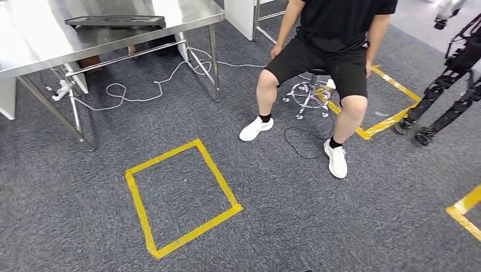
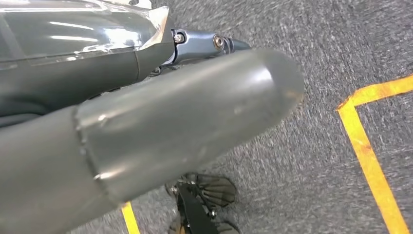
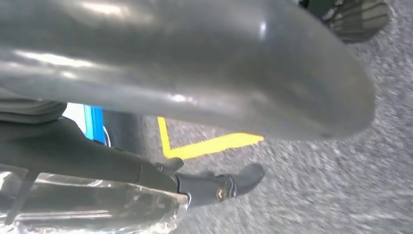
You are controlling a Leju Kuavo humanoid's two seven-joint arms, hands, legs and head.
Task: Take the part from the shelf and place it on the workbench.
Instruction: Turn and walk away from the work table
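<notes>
We find a dark, flat, tray-like part (image 1: 115, 21) lying on the steel workbench (image 1: 34, 51), close to the near edge and toward the bench's right-hand corner. Its long axis runs along that edge. We judge this to be the task's thing, already set down, though we cannot confirm it.

The bench stands ahead and to the robot's left, well apart from both hands across grey carpet. A yellow tape square (image 1: 220, 174) lies between. By that bearing the left arm is the nearer one.

The left hand (image 2: 146, 112) hangs over the carpet, with thumb and one dark finger (image 2: 229, 44) stretched out and a gap between them. A glossy film-covered surface hides the rest, so we cannot tell whether it holds anything. The right hand (image 3: 195, 63) presents the same way, and its state likewise cannot be told.

A person (image 1: 329, 51) sits on a stool to the right of the bench.
</notes>
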